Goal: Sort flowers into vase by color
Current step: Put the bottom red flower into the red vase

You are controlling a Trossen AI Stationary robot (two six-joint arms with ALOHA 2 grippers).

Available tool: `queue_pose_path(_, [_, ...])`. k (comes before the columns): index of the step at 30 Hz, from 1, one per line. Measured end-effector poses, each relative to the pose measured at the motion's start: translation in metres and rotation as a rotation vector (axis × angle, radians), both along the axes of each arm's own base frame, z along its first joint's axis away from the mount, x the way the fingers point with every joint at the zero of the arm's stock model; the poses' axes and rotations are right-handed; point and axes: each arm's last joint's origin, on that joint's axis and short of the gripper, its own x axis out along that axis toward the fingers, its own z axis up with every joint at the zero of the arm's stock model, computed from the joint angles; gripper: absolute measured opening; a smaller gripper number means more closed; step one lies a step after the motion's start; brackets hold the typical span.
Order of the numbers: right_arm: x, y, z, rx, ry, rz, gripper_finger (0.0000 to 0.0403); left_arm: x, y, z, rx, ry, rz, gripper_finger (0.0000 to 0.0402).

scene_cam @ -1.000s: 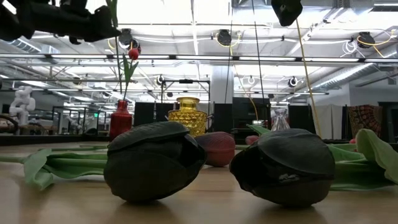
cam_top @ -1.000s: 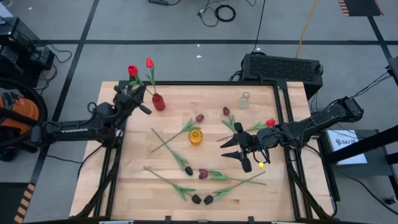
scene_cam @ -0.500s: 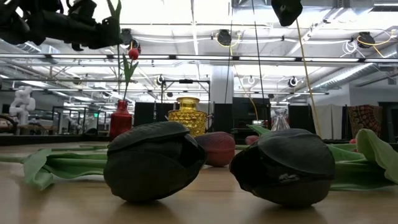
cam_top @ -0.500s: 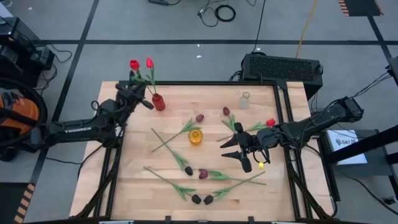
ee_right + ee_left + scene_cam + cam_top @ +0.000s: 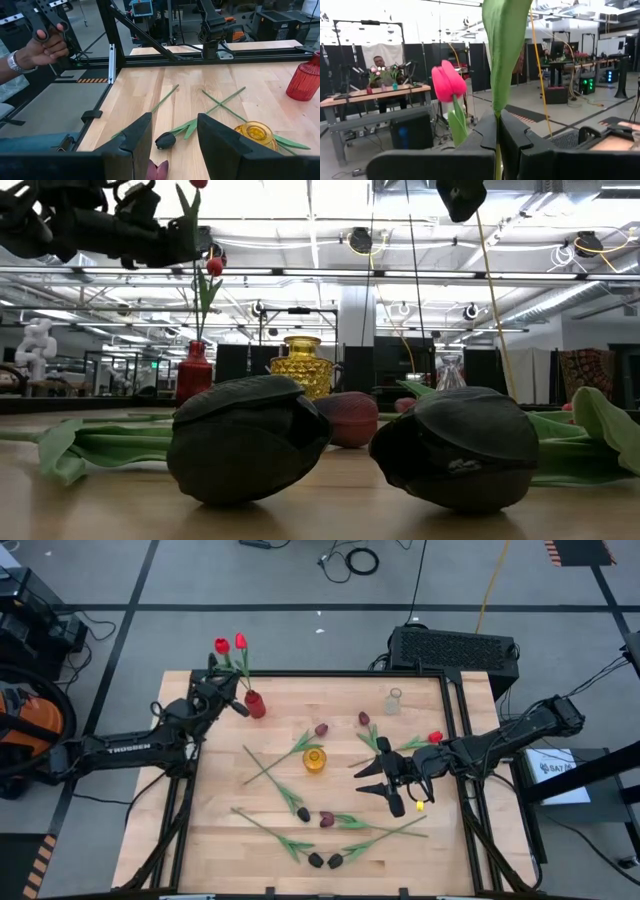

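My left gripper [image 5: 230,695] is shut on a red tulip whose head [image 5: 221,645] stands over the table's far left corner, beside the red vase [image 5: 255,705]. That vase holds another red tulip [image 5: 240,641]. A yellow vase [image 5: 315,759] stands mid-table and a clear vase [image 5: 393,701] at the far right. Several maroon and black tulips lie flat on the wood, such as a black one [image 5: 165,141] and a maroon one [image 5: 321,729]. My right gripper [image 5: 372,781] hovers open right of centre with nothing between its fingers [image 5: 142,132]. My left gripper pinches the tulip's thin green stem [image 5: 498,147] between its two fingers, below a long leaf [image 5: 504,50]. The fingers come at it about level and lie across the stem. The tulip stands upright, lifted clear of the table, its head [image 5: 200,183] high above the gripper.
A red tulip [image 5: 434,737] lies by my right arm. Two black heads [image 5: 250,438] lie near the front edge. Black frame rails border the table. A person's hand [image 5: 45,47] shows beyond the table's front edge.
My left gripper has carried the red tulip a little toward the red vase and slightly down, staying shut. The tulip stays upright, its head now closer to the tulip standing in the vase.
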Motion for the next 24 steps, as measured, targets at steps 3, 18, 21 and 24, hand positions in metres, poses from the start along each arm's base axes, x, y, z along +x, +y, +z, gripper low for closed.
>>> queue_pose_path(3, [0.0,0.0,0.0,0.0,0.0,0.0,0.0148,-0.001,0.0,-0.004,0.003,0.019,0.003,0.0002])
queue_pose_path(18, [0.0,0.0,0.0,-0.001,0.001,0.001,0.0148,0.0,-0.002,-0.016,-0.001,0.068,-0.073,0.0059])
queue_pose_path(21, [0.0,0.0,0.0,-0.002,0.003,0.001,0.0148,0.0,-0.002,-0.017,-0.006,0.079,-0.071,0.0069])
queue_pose_path(24, [0.0,0.0,-0.002,-0.006,0.015,0.001,0.0148,0.001,-0.003,-0.02,-0.034,0.106,-0.045,0.0086])
